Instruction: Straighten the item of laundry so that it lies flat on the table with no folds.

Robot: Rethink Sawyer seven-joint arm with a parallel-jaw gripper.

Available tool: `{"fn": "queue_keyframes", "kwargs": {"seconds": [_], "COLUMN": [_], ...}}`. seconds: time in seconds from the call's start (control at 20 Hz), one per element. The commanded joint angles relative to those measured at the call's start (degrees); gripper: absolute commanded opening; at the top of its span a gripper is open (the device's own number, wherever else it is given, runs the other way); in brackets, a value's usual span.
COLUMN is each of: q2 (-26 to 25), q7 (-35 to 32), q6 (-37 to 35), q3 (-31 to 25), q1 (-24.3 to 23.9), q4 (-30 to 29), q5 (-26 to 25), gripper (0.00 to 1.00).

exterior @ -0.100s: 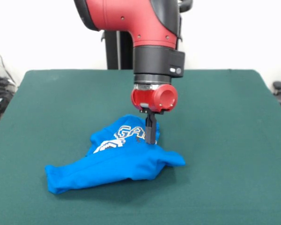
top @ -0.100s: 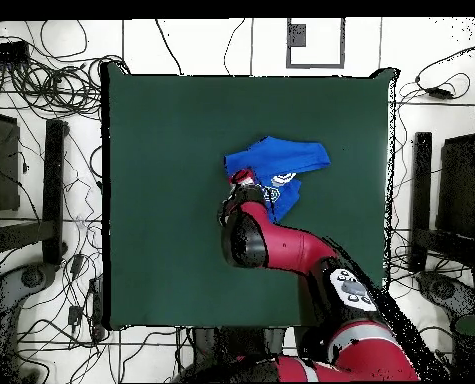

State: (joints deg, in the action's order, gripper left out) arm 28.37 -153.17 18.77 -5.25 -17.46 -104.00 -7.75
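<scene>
The item of laundry [exterior @ -0.100s: 117,159] is a bright blue garment with white lettering, lying crumpled near the middle of the green table [exterior @ -0.100s: 225,117]. One long fold stretches toward the front left, and a bunched hump rises behind it. My gripper [exterior @ -0.100s: 151,140] comes down at a slant onto the hump's right side, its black fingers pressed together with a pinch of blue fabric at the tips. In the overhead view the laundry [top @ -0.100s: 286,160] lies just past the arm's red wrist [top @ -0.100s: 243,182], which hides the fingers there.
The table [top @ -0.100s: 161,150] has rounded corners, with cables and stands on the floor around it. The arm [top @ -0.100s: 291,250] reaches over the table's lower right part in the overhead view.
</scene>
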Motion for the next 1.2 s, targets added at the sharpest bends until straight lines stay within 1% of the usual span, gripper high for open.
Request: {"fn": "queue_keyframes", "kwargs": {"seconds": [0.05, 0.25, 0.85, 1.05, 1.2], "q2": [-2.66, -3.7, -3.05, -1.89, -0.97], "q7": [-3.29, -2.79, -3.0, -2.93, -3.56], "q6": [-4.34, -4.2, -4.54, -5.12, -4.94], "q3": [-7.8, -8.17, -7.1, -5.57, -3.41], "q1": [-0.32, -0.74, -0.1, 0.62, 1.86], "q4": [1.8, 2.91, 2.28, 1.28, -0.19], "q5": [-2.14, -2.48, -1.84, -1.19, 0.09], "gripper": [0.0, 0.0, 0.0, 0.0, 0.0]}}
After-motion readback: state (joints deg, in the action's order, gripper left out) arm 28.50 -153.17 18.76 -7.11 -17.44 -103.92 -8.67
